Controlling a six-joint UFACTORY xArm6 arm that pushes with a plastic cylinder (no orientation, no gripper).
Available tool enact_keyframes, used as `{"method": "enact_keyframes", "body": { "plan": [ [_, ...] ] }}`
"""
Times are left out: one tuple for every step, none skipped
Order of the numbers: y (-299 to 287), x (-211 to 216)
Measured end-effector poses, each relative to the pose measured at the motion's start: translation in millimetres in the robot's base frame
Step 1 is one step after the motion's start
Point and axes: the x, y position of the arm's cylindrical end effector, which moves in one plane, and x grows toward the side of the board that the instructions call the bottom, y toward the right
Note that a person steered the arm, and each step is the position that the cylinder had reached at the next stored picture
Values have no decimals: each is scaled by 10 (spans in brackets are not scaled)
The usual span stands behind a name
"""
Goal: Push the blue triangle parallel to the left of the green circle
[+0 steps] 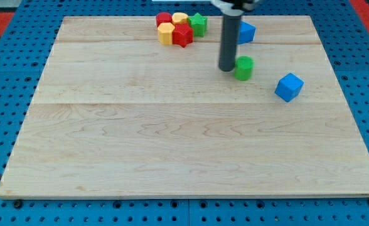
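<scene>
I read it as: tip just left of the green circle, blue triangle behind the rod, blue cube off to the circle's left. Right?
Not quite. The camera view shows the blue cube to the right of the green circle, not its left. The rest holds: my tip sits just left of the circle, and the blue triangle is behind the rod.

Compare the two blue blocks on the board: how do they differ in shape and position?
The blue triangle sits near the view's top, partly hidden behind the rod; the blue cube stands in full view, lower and further to the view's right. The triangle lies above the green circle; the cube lies to its right. My tip is just left of the green circle. Both share the same blue colour.
</scene>
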Motion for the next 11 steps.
{"method": "enact_keyframes", "body": {
  "plan": [
    [-12,-474],
    [329,185],
    [160,382],
    [184,26],
    [207,-365],
    [126,-644],
    [657,-727],
    [1188,-1023],
    [1038,-1500],
    [820,-1504],
    [812,-1501]
  ]
}}
